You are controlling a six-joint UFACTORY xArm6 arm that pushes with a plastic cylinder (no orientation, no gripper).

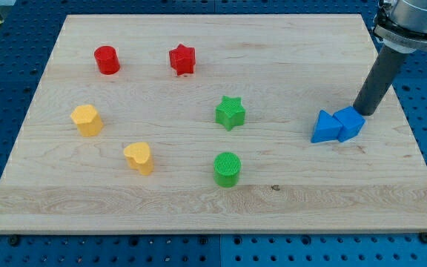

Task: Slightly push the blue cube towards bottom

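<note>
No claw is fitted — only my tip (365,113), set just above and right of the blue cube (349,123), which lies near the desk's (199,200) right edge, touching a blue triangular block (325,127). An off-centre push could twist the cube — or drag the neighbour along.

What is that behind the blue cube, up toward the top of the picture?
Just behind the blue cube stands my tip, at the cube's upper right corner, on bare wooden board. The blue triangle sits against the cube's left side. Whether tip and cube touch cannot be told.
</note>
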